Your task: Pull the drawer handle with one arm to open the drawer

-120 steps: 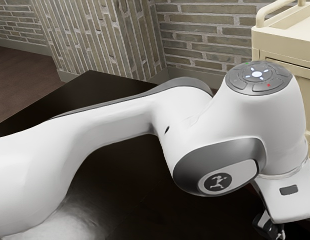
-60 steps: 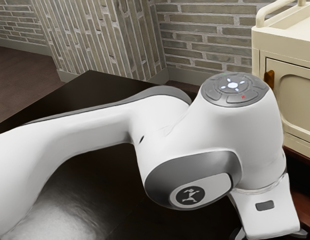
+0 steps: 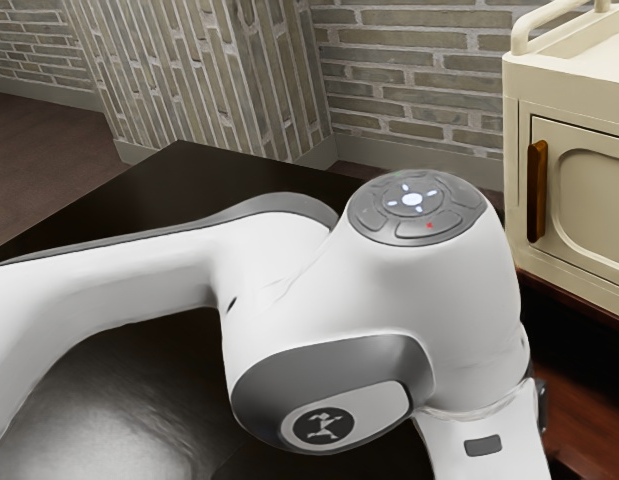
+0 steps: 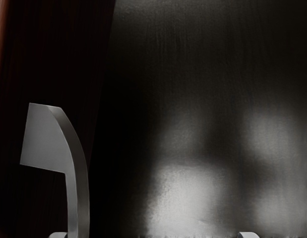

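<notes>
My gripper's white hand [image 3: 489, 455] is at the exterior view's bottom edge, with its fingers out of sight there. In the wrist view two pale fingertips stand wide apart, so the gripper [image 4: 153, 235] is open. A curved grey metal handle [image 4: 78, 163] reaches down between them, close beside one fingertip and far from the other. The handle is fixed to a dark reddish-brown wooden front [image 4: 49, 59]. How far the drawer stands open cannot be told.
A cream cabinet [image 3: 599, 100] with a brown upright door handle [image 3: 536, 190] stands at the exterior view's right, above reddish-brown wood [image 3: 589, 430]. A dark tabletop [image 3: 179, 190] lies behind the arm. Brick walls [image 3: 419, 90] rise at the back.
The arm and hand have moved toward the exterior view's left and lower, away from the cream cabinet. The cabinet's door and its brown handle have come out from behind the arm.
</notes>
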`<action>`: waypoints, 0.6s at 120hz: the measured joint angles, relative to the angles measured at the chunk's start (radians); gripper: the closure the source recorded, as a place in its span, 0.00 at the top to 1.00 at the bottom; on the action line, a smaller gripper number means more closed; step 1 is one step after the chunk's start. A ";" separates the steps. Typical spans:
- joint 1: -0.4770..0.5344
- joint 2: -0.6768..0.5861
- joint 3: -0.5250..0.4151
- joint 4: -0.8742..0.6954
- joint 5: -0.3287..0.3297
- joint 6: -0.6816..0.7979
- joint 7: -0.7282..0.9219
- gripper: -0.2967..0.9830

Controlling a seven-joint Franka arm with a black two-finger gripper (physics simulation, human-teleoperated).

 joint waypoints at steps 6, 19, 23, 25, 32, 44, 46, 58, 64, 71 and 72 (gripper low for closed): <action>0.000 -0.010 -0.003 -0.011 -0.001 0.004 -0.001 0.54; -0.018 -0.044 -0.006 -0.043 -0.002 0.011 -0.003 0.51; -0.023 -0.056 -0.007 -0.057 -0.002 0.014 -0.003 0.51; -0.027 -0.064 -0.007 -0.065 -0.002 0.016 -0.003 0.51; -0.043 -0.097 -0.008 -0.087 0.000 0.022 -0.005 0.49; -0.054 -0.167 -0.021 -0.089 0.020 0.026 -0.008 0.50; -0.054 -0.176 -0.022 -0.086 0.023 0.026 -0.009 0.51; -0.052 -0.205 -0.020 -0.026 0.037 0.010 -0.010 0.59; -0.047 -0.205 -0.006 0.020 0.038 -0.015 -0.010 0.63; -0.039 -0.205 0.010 0.042 0.036 -0.044 -0.010 0.66; -0.038 -0.205 0.011 0.044 0.035 -0.047 -0.010 0.67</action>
